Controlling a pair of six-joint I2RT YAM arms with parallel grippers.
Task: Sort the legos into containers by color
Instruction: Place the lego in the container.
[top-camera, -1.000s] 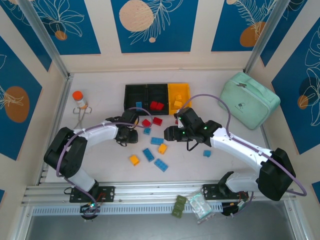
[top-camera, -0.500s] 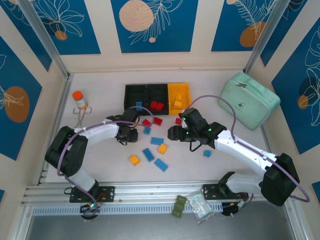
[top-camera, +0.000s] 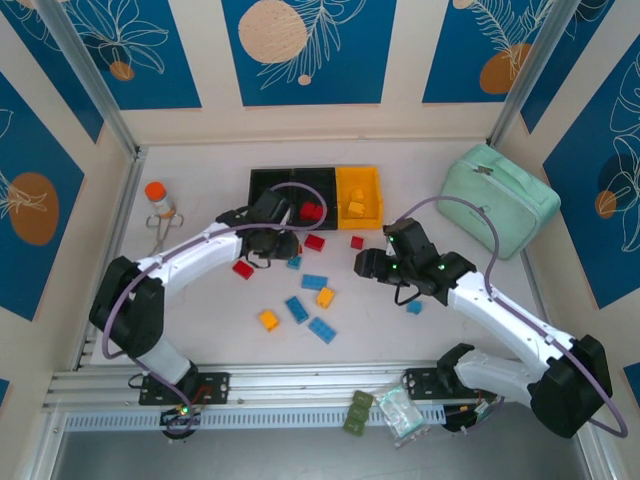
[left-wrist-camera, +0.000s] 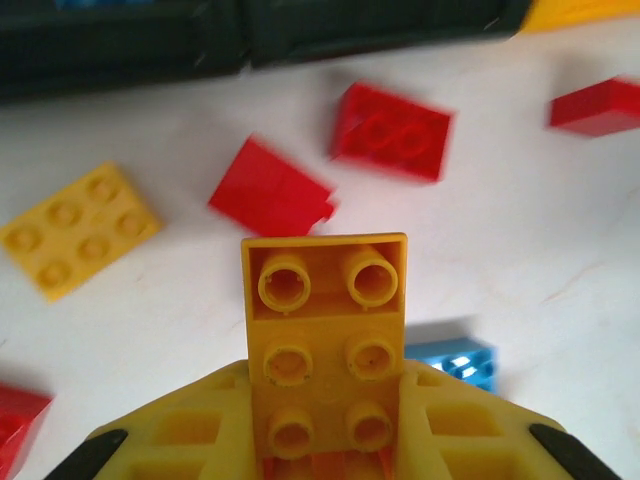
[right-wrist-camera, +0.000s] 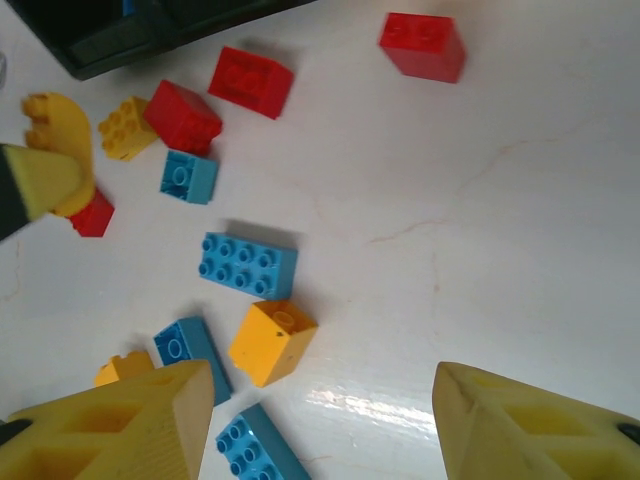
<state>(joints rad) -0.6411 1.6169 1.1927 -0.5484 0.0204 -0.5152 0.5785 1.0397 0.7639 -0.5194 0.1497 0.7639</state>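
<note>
A yellow brick (left-wrist-camera: 325, 300) is held in the left gripper (left-wrist-camera: 325, 405), pinched at its near end between the two yellow fingers (left-wrist-camera: 180, 435). Its studded face is turned to the wrist camera and its far end juts past the fingertips. In the overhead view this gripper is seen just in front of the containers (top-camera: 297, 172), which are joined in a row at the back of the white table (top-camera: 200, 320). They are two black bins (top-camera: 255, 190) and one yellow-orange bin (top-camera: 341, 190) on the right. Red bricks (top-camera: 312, 210) lie in the middle bin and a yellow piece (top-camera: 355, 208) in the yellow-orange one (what the left black bin holds is hidden by the arm). The right gripper (right-wrist-camera: 325, 420) is held with its fingers (right-wrist-camera: 120, 420) well apart; nothing is gripped, and bare table is seen between them. It is placed over the table to the right of the loose legos (top-camera: 314, 282). These are scattered between the two arms: red ones nearest the bins, blue and yellow-orange ones nearer the bases, and a small blue brick (top-camera: 413, 307) lying apart under the right arm. An orange brick (right-wrist-camera: 272, 343) and a blue oblong brick (right-wrist-camera: 248, 265) are seen just ahead of the right fingers. A mint-green case (top-camera: 498, 212) is set at the right of the table, and an orange-capped bottle (top-camera: 157, 195) at the left.
</note>
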